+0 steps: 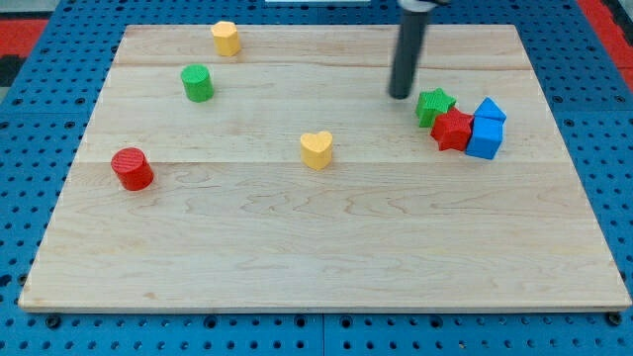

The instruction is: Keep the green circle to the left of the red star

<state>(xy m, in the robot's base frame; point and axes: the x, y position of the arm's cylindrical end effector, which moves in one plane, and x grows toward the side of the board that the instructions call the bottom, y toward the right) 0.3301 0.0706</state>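
Observation:
The green circle (197, 82) stands at the upper left of the wooden board. The red star (452, 130) lies at the right, in a tight cluster with a green star (433, 105) above it and two blue blocks (486, 129) to its right. The green circle is far to the left of the red star. My tip (400, 95) is on the board just left of the green star, a small gap apart, and up-left of the red star.
A yellow block (226, 38) sits near the top edge, right of the green circle. A yellow heart (316, 149) lies at the middle. A red cylinder (131, 168) stands at the left. The board (316, 257) rests on a blue pegboard.

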